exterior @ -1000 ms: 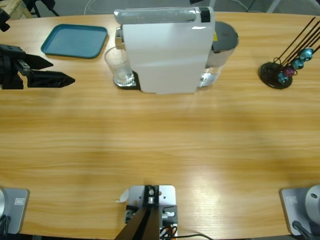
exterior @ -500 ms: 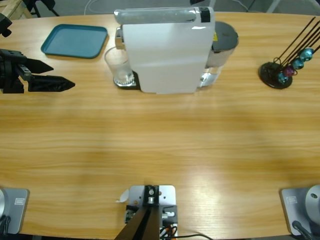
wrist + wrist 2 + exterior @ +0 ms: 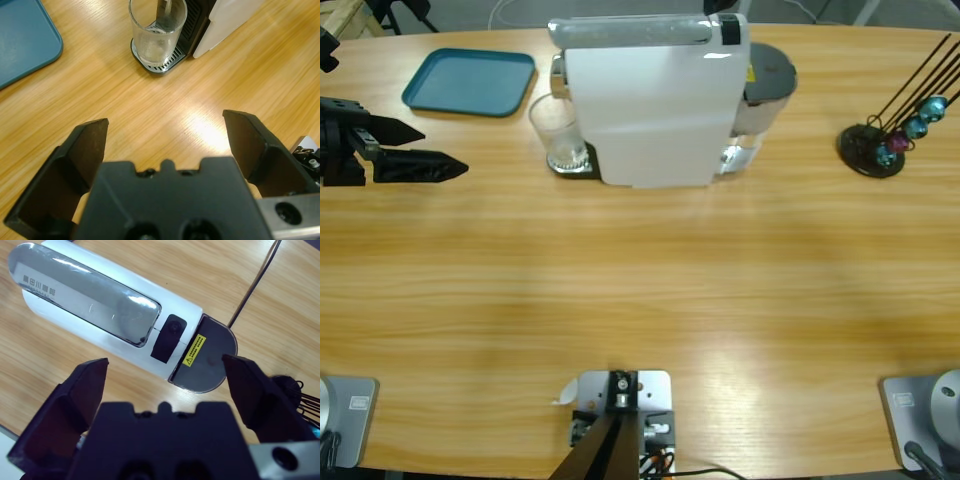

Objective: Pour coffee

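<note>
Looking down, right gripper (image 3: 165, 377) spread over coffee machine (image 3: 100, 315); left gripper (image 3: 165, 135) spread toward glass (image 3: 157, 32).

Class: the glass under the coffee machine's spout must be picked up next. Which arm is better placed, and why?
Probably the left. Its gripper is open and faces the glass across bare table; the right gripper looks down on the machine.

The left claw (image 3: 438, 150) has stayed almost still

Left pincer (image 3: 165, 135) jaws spread, empty; right pincer (image 3: 165, 375) likewise.
</note>
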{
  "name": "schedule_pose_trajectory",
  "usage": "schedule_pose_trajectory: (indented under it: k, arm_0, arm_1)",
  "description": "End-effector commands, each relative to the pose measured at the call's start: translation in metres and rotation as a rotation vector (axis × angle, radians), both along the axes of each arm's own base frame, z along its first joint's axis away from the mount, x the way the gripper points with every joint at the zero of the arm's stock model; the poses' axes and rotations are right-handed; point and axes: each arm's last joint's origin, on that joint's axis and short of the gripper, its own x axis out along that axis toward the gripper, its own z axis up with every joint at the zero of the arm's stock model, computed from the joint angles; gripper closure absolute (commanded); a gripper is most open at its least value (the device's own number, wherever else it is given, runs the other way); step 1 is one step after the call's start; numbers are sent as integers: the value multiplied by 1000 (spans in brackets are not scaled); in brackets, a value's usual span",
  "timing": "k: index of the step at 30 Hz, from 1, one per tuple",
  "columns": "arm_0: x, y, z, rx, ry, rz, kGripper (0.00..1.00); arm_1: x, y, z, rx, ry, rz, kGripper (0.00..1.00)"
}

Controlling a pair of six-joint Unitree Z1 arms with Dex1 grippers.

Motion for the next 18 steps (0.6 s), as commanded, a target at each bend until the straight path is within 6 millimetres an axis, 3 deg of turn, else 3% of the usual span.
schedule_pose_trajectory:
  k: [1, 9, 14, 18]
  arm_0:
    - [-7, 1, -4, 7, -8, -15, 0]
    - [-17, 8, -3, 1, -24, -15, 0]
    - [-18, 9, -8, 10, -11, -16, 0]
    - [-12, 6, -2, 21, -54, -24, 0]
  arm_1:
    - [-27, -16, 15, 19, -10, 21, 0]
    - [-89, -60, 9, 46, -47, 46, 0]
    - [-123, -84, -36, 61, -25, 99, 0]
    - [-132, -89, -57, 74, -13, 128, 0]
